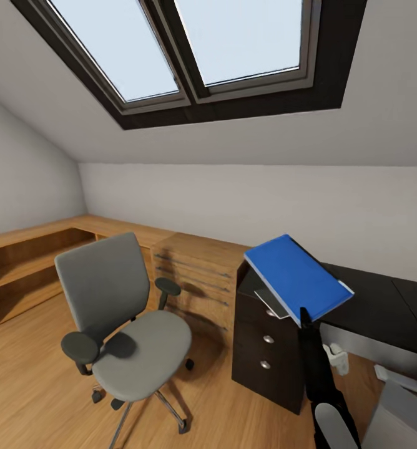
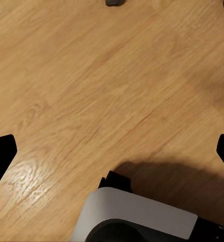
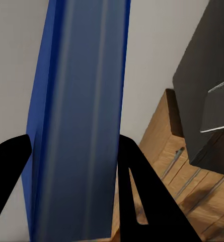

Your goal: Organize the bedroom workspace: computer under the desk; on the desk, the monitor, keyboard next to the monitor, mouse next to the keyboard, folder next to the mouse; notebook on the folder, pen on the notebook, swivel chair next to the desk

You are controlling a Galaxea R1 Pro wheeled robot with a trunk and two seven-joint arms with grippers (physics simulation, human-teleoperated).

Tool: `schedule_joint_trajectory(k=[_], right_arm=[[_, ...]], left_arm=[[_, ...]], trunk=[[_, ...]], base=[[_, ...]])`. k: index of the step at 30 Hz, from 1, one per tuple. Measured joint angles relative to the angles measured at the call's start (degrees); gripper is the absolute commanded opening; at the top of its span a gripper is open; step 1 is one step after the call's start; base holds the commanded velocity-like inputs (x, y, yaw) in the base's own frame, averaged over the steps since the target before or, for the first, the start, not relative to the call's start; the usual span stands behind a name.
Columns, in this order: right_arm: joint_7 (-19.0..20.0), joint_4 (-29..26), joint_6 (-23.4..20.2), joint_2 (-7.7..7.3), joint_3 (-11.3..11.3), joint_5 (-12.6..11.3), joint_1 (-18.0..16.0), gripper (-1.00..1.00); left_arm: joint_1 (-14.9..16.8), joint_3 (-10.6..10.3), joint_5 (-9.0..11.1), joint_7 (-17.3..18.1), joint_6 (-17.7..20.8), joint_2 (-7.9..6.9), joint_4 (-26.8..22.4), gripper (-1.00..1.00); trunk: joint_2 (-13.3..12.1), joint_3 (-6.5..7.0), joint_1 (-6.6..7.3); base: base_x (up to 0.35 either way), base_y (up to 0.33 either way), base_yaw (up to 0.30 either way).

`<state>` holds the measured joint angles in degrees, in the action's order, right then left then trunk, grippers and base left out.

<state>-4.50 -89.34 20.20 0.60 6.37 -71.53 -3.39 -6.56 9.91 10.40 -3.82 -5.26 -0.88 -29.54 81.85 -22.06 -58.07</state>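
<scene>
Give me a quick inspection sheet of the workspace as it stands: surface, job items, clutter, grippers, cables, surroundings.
Surface: desk, black top, bare where visible.
Job's things: folder raised and tilted over the desk's drawer end; notebook lies on the desk corner beneath it; swivel chair stands apart from the desk, seat bare.
Clutter: nothing seen.
Grippers: right gripper shut on the folder; left gripper open above wooden floor.
Cables: nothing seen.
Surroundings: wooden dresser, skylight.

Open: wood floor (image 1: 27,399) at 7 o'clock | Blocked: swivel chair (image 1: 124,324) at 8, dresser (image 1: 199,280) at 11, surface (image 1: 371,305) at 2, notebook (image 1: 274,302) on its near corner
</scene>
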Motion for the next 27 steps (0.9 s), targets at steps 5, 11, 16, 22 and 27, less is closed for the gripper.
schedule_joint_trajectory(k=[5, 11, 16, 22, 27], right_arm=[[0.18, 0.08, 0.09, 0.11, 0.16, -2.45, -0.01, -1.0], [0.13, 3.17, 0.23, 1.47, -0.25, -2.62, -0.02, -1.0], [0.04, 4.26, 0.23, 1.52, -0.25, -2.59, -0.02, -1.0], [-0.08, 4.52, 0.23, 1.52, -0.27, -2.59, -0.05, -1.0], [-0.16, 5.85, 0.23, 1.52, -0.33, -2.58, -0.11, -1.0]], left_arm=[[0.0, 0.0, 0.0, 0.0, 0.0, 0.01, 0.0, 1.0], [0.0, 0.0, 0.0, 0.0, 0.0, 0.01, 0.0, 1.0], [0.0, 0.0, 0.0, 0.0, 0.0, -0.01, 0.0, 1.0], [0.0, 0.0, 0.0, -0.01, 0.0, 0.01, 0.0, 1.0], [0.0, 0.0, 0.0, -0.03, 0.0, 0.01, 0.01, 1.0]], trunk=[[-2.01, 0.9, 1.1], [-4.41, 1.83, 2.41], [-6.42, 2.39, 3.51], [-8.83, 3.02, 4.83], [-10.83, 3.55, 5.93]], base=[[0.0, 0.0, 0.0], [0.0, 0.0, -0.068], [0.0, 0.0, -0.144], [0.0, 0.0, -0.152], [0.0, 0.0, -0.153]])
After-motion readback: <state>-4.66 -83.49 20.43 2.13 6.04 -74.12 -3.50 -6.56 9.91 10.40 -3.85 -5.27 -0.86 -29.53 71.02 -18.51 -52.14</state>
